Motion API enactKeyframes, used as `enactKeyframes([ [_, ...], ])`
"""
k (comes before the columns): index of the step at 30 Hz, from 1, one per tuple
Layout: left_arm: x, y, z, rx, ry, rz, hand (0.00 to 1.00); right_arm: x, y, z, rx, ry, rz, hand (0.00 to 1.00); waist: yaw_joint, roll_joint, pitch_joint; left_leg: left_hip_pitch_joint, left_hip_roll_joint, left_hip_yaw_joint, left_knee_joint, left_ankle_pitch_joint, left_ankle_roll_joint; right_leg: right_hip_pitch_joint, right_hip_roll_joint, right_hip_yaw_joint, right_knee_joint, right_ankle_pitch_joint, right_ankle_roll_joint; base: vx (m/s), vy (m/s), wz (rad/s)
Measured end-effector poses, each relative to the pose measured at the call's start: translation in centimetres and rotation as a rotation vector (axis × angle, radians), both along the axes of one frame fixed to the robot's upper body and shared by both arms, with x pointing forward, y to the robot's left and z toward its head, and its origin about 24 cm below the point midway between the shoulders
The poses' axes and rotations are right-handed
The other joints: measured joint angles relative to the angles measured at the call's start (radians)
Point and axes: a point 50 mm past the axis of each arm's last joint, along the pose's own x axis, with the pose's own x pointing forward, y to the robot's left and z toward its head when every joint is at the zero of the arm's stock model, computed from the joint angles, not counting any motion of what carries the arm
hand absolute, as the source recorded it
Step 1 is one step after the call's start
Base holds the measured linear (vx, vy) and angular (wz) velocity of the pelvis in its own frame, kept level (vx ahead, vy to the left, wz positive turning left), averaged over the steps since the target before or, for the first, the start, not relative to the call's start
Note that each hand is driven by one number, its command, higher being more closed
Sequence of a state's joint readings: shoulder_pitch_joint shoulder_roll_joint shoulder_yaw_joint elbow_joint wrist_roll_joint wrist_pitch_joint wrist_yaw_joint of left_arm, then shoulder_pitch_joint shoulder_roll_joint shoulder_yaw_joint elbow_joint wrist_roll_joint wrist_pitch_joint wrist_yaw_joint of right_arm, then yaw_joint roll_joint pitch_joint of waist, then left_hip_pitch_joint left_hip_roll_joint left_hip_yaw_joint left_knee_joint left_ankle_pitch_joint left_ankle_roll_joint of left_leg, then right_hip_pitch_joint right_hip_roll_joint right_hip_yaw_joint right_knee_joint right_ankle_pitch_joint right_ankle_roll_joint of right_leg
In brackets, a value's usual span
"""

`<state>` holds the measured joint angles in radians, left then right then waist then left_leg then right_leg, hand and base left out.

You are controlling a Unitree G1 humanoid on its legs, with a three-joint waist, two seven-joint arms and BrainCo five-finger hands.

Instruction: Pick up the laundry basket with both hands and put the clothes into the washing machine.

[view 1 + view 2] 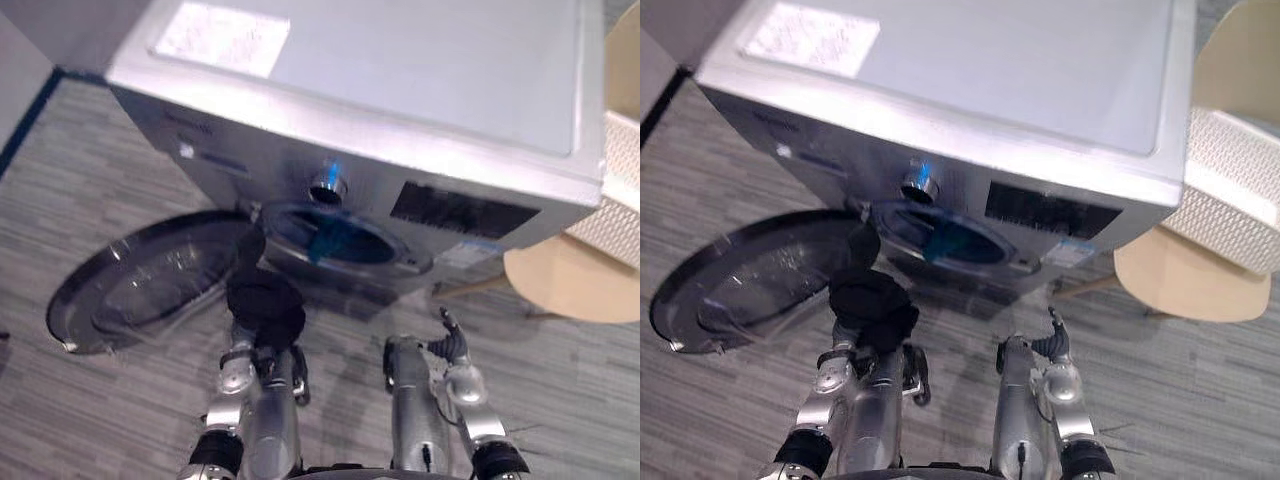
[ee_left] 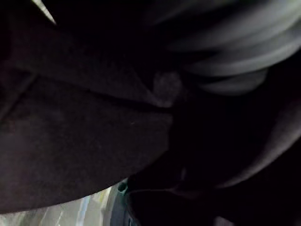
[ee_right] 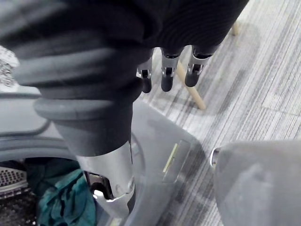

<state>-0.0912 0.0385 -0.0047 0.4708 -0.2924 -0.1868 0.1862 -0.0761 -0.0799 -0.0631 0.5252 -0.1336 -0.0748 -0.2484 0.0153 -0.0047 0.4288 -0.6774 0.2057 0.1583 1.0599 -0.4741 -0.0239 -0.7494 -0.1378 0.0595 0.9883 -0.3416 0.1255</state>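
The silver washing machine [image 1: 400,90] stands before me with its round door [image 1: 140,280] swung open to the left. A teal garment [image 1: 330,242] lies inside the drum opening [image 1: 950,238]; it also shows in the right wrist view as teal cloth [image 3: 61,200]. My left hand [image 1: 262,305] is just in front of the opening's lower left rim, wrapped in a bunched black garment [image 1: 872,300]. Dark cloth [image 2: 84,141] covers the left wrist view beside blurred fingers [image 2: 235,56]. My right hand [image 1: 452,348] hangs lower right of the opening, fingers [image 3: 167,77] relaxed, holding nothing.
A white lattice-walled basket [image 1: 1230,195] rests on a beige wooden seat [image 1: 1185,275] right of the machine, its wooden leg [image 3: 190,89] reaching the grey striped floor [image 1: 560,400]. The open door takes up the floor to the left.
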Motion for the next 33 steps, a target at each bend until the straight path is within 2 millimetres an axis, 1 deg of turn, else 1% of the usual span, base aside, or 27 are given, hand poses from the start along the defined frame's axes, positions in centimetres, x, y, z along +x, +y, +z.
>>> enactKeyframes([
  [1, 0.7, -0.3, 0.9, -0.068, -0.044, 0.03, 1.0, 0.9, 0.2, 1.0, 0.03, -0.052, -0.02, 0.0, 0.001, -0.001, 0.002, -0.08, 0.014, -0.008, 0.054, -0.012, 0.001, -0.081, 0.008, 0.001, 0.047, -0.003, -0.003, -0.21, -0.033, -0.17],
  [2, 1.8, -0.7, 2.2, -0.126, -0.1, 0.049, 1.0, 1.9, 0.5, 2.2, 0.064, -0.108, -0.039, 0.0, 0.0, -0.002, 0.019, -0.155, 0.032, -0.014, 0.109, -0.018, 0.002, -0.156, 0.02, 0.004, 0.094, -0.004, -0.008, -0.2, -0.039, -0.18],
  [3, 2.3, -0.8, 2.8, -0.144, -0.122, 0.053, 1.0, 2.1, 0.5, 2.5, 0.072, -0.126, -0.049, 0.0, 0.001, -0.001, 0.028, -0.18, 0.038, -0.017, 0.133, -0.02, 0.004, -0.182, 0.023, 0.004, 0.115, -0.004, -0.009, -0.15, -0.041, -0.18],
  [4, 3.3, -1.2, 4.3, -0.185, -0.178, 0.06, 1.0, 2.6, 0.7, 3.2, 0.096, -0.157, -0.065, 0.0, 0.001, -0.005, 0.042, -0.242, 0.049, -0.023, 0.188, -0.033, 0.004, -0.249, 0.032, 0.013, 0.17, -0.011, -0.013, -0.12, -0.056, -0.17],
  [5, 4.4, -1.7, 6.1, -0.228, -0.241, 0.068, 1.0, 3.0, 0.7, 3.8, 0.113, -0.184, -0.082, 0.0, 0.002, -0.012, 0.048, -0.314, 0.06, -0.024, 0.246, -0.045, 0.005, -0.328, 0.04, 0.026, 0.23, -0.017, -0.01, -0.1, -0.049, -0.18],
  [6, 4.8, -1.7, 6.9, -0.241, -0.269, 0.068, 1.0, 3.2, 0.5, 4.4, 0.117, -0.215, -0.097, 0.0, 0.0, -0.014, 0.051, -0.342, 0.063, -0.025, 0.269, -0.049, 0.008, -0.36, 0.045, 0.032, 0.252, -0.021, -0.007, -0.13, -0.088, -0.17],
  [8, 7.1, -2.5, 10.8, -0.284, -0.388, 0.059, 1.0, 4.1, -0.2, 6.0, 0.141, -0.292, -0.143, 0.0, -0.004, -0.017, 0.067, -0.466, 0.077, -0.051, 0.376, -0.07, 0.007, -0.481, 0.058, 0.037, 0.352, -0.037, -0.008, -0.1, -0.086, -0.07],
  [9, 7.5, -2.7, 11.7, -0.295, -0.41, 0.058, 1.0, 4.2, -0.5, 6.4, 0.148, -0.313, -0.159, 0.0, -0.006, -0.017, 0.069, -0.488, 0.078, -0.057, 0.394, -0.074, 0.007, -0.503, 0.058, 0.037, 0.37, -0.041, -0.008, -0.09, -0.081, 0.03],
  [10, 8.3, -3.0, 13.5, -0.316, -0.46, 0.052, 1.0, 4.2, -0.9, 7.1, 0.161, -0.357, -0.179, 0.0, -0.009, -0.019, 0.07, -0.54, 0.083, -0.068, 0.433, -0.08, 0.008, -0.552, 0.062, 0.037, 0.408, -0.048, -0.006, -0.07, -0.071, 0.01],
  [11, 8.8, -3.0, 14.5, -0.326, -0.487, 0.053, 1.0, 4.4, -1.0, 7.6, 0.171, -0.38, -0.183, 0.0, -0.011, -0.025, 0.074, -0.562, 0.088, -0.071, 0.452, -0.083, 0.009, -0.575, 0.067, 0.04, 0.426, -0.05, -0.005, -0.08, -0.09, -0.02],
  [12, 9.4, -2.8, 16.0, -0.345, -0.53, 0.058, 1.0, 4.7, -0.9, 8.3, 0.18, -0.412, -0.18, 0.0, -0.02, -0.035, 0.079, -0.59, 0.091, -0.076, 0.477, -0.088, 0.005, -0.605, 0.069, 0.041, 0.45, -0.053, -0.007, -0.08, -0.078, -0.02],
  [13, 9.9, -2.5, 17.7, -0.37, -0.573, 0.067, 1.0, 4.9, -0.9, 8.9, 0.183, -0.445, -0.176, 0.0, -0.028, -0.036, 0.08, -0.625, 0.092, -0.085, 0.499, -0.09, 0.002, -0.636, 0.07, 0.04, 0.47, -0.054, -0.007, -0.07, -0.07, 0.01],
  [14, 10.2, -2.4, 18.6, -0.39, -0.594, 0.067, 1.0, 4.9, -1.0, 9.2, 0.186, -0.46, -0.179, 0.0, -0.032, -0.036, 0.08, -0.641, 0.092, -0.088, 0.508, -0.091, 0.002, -0.652, 0.071, 0.04, 0.479, -0.055, -0.006, -0.07, -0.056, 0.03],
  [15, 10.8, -2.0, 21.0, -0.417, -0.653, 0.066, 1.0, 4.8, -1.4, 9.7, 0.186, -0.487, -0.194, 0.0, -0.042, -0.036, 0.08, -0.678, 0.093, -0.092, 0.527, -0.091, 0.001, -0.687, 0.074, 0.043, 0.496, -0.055, -0.004, -0.05, -0.037, 0.0],
  [16, 11.0, -1.7, 22.0, -0.429, -0.679, 0.067, 1.0, 4.8, -1.5, 9.7, 0.183, -0.488, -0.2, 0.0, -0.046, -0.037, 0.08, -0.691, 0.094, -0.092, 0.531, -0.091, 0.001, -0.701, 0.076, 0.044, 0.499, -0.055, -0.004, -0.04, -0.031, -0.04],
  [17, 11.4, -1.0, 24.2, -0.471, -0.737, 0.072, 1.0, 4.7, -1.6, 9.5, 0.179, -0.48, -0.209, 0.0, -0.053, -0.041, 0.082, -0.713, 0.098, -0.094, 0.539, -0.091, 0.002, -0.722, 0.082, 0.045, 0.503, -0.054, -0.005, -0.02, -0.019, -0.09],
  [18, 11.6, -0.7, 25.3, -0.488, -0.765, 0.076, 1.0, 4.6, -1.5, 9.1, 0.182, -0.461, -0.212, 0.0, -0.055, -0.043, 0.083, -0.723, 0.104, -0.096, 0.545, -0.091, 0.002, -0.732, 0.088, 0.045, 0.505, -0.052, -0.005, -0.02, -0.019, -0.15],
  [19, 12.0, -0.4, 27.5, -0.516, -0.808, 0.075, 1.0, 4.2, -1.4, 8.3, 0.188, -0.428, -0.219, 0.0, -0.057, -0.046, 0.085, -0.743, 0.109, -0.099, 0.555, -0.091, 0.002, -0.75, 0.092, 0.044, 0.511, -0.05, -0.006, -0.01, -0.019, -0.14],
  [20, 12.2, -0.2, 29.8, -0.562, -0.852, 0.065, 1.0, 3.8, -1.2, 7.7, 0.2, -0.407, -0.224, 0.0, -0.06, -0.046, 0.085, -0.763, 0.111, -0.102, 0.559, -0.09, 0.003, -0.771, 0.096, 0.044, 0.513, -0.046, -0.003, 0.0, -0.012, -0.11],
  [21, 12.2, -0.2, 30.8, -0.576, -0.876, 0.06, 1.0, 3.6, -1.1, 7.5, 0.21, -0.4, -0.227, 0.0, -0.064, -0.047, 0.086, -0.772, 0.114, -0.103, 0.562, -0.09, 0.004, -0.779, 0.099, 0.044, 0.513, -0.043, -0.003, 0.02, -0.007, -0.16],
  [22, 12.1, -0.1, 33.2, -0.615, -0.933, 0.044, 1.0, 3.6, -0.9, 7.4, 0.228, -0.397, -0.22, 0.0, -0.071, -0.054, 0.089, -0.786, 0.125, -0.101, 0.569, -0.09, 0.01, -0.796, 0.106, 0.042, 0.512, -0.031, -0.008, 0.02, -0.002, -0.17],
  [23, 12.0, -0.2, 34.0, -0.631, -0.951, 0.036, 1.0, 3.6, -0.7, 7.5, 0.231, -0.398, -0.213, 0.0, -0.076, -0.056, 0.09, -0.791, 0.127, -0.102, 0.572, -0.091, 0.011, -0.799, 0.107, 0.042, 0.512, -0.031, -0.009, 0.03, 0.0, -0.17],
  [25, 11.6, -0.8, 37.3, -0.675, -1.02, -0.001, 1.0, 3.7, -0.2, 8.0, 0.239, -0.425, -0.179, 0.0, -0.089, -0.061, 0.093, -0.812, 0.135, -0.105, 0.58, -0.092, 0.012, -0.816, 0.114, 0.039, 0.512, -0.029, -0.007, 0.02, 0.0, -0.1],
  [26, 11.4, -0.9, 38.1, -0.679, -1.04, -0.016, 1.0, 3.7, -0.1, 8.2, 0.24, -0.433, -0.176, 0.0, -0.092, -0.061, 0.093, -0.818, 0.142, -0.105, 0.583, -0.095, 0.015, -0.822, 0.12, 0.039, 0.512, -0.026, -0.006, 0.02, 0.002, -0.14],
  [27, 11.0, -1.0, 39.3, -0.694, -1.072, -0.034, 1.0, 3.6, -0.2, 8.4, 0.239, -0.443, -0.174, 0.0, -0.093, -0.061, 0.093, -0.825, 0.143, -0.103, 0.585, -0.096, 0.014, -0.832, 0.121, 0.04, 0.511, -0.024, -0.006, 0.02, 0.007, -0.12],
  [29, 9.9, -0.7, 42.3, -0.762, -1.165, -0.065, 1.0, 3.6, 0.2, 8.6, 0.249, -0.451, -0.152, 0.0, -0.109, -0.062, 0.093, -0.84, 0.146, -0.099, 0.586, -0.097, 0.016, -0.848, 0.127, 0.045, 0.508, -0.021, -0.002, 0.02, 0.011, -0.08],
  [33, 8.3, 0.4, 45.2, -0.853, -1.275, -0.074, 1.0, 3.5, 0.5, 8.8, 0.257, -0.463, -0.122, 0.0, -0.116, -0.062, 0.093, -0.841, 0.164, -0.086, 0.585, -0.103, 0.021, -0.86, 0.142, 0.052, 0.498, -0.014, -0.001, 0.02, 0.011, -0.14],
])
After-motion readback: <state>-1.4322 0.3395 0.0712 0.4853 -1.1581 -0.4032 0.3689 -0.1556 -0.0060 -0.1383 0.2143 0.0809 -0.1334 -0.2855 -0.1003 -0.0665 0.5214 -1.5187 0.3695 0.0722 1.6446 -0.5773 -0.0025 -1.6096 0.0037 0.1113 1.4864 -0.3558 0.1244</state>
